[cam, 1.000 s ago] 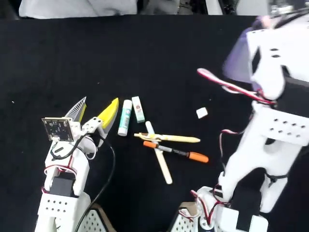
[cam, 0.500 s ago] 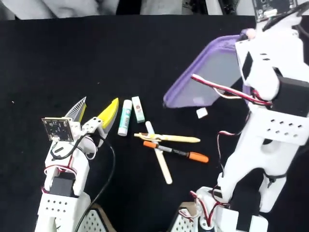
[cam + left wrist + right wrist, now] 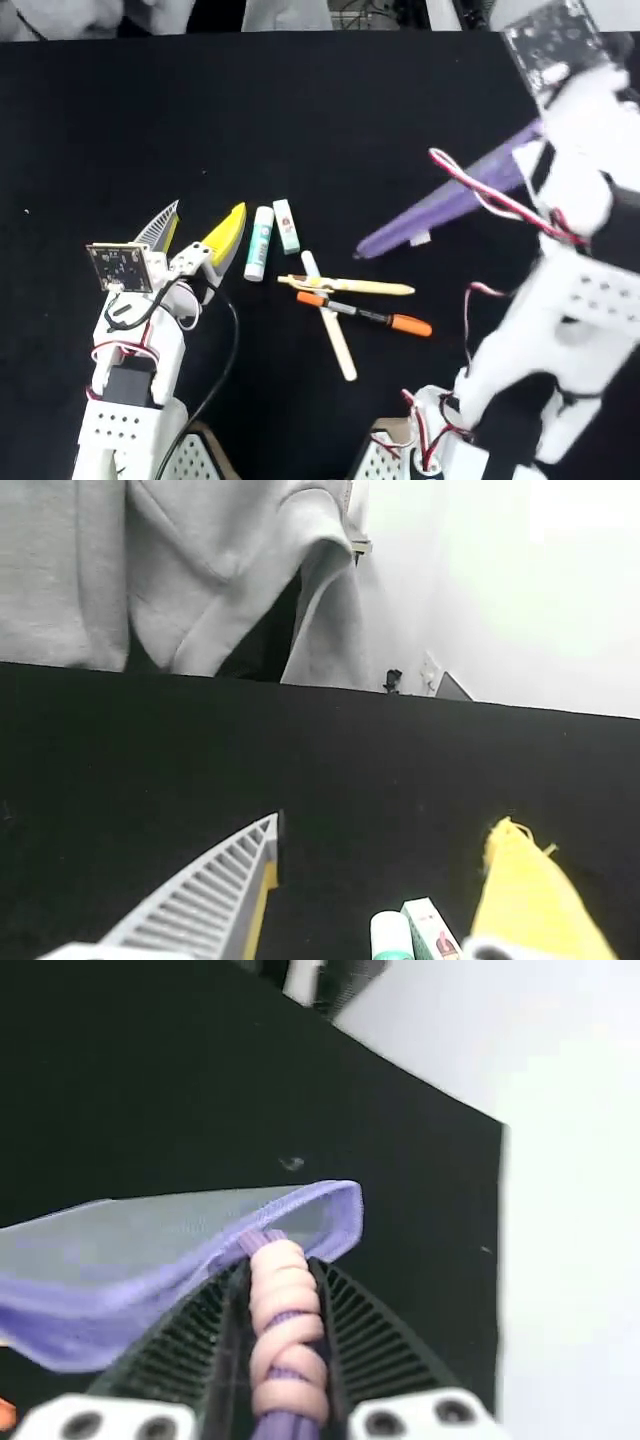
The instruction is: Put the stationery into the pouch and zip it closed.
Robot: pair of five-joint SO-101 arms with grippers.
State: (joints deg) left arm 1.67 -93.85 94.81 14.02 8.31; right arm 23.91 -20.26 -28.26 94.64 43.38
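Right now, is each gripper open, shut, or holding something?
Left gripper: open, holding nothing.
Right gripper: shut on the translucent purple mesh pouch.

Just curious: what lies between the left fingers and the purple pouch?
In the high view, a glue stick and a small white box, side by side, nearer the fingers than the pouch.

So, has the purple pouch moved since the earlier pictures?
Yes. In the high view the pouch has turned edge-on and its lower end has dropped toward the orange pen, which lies where it was.
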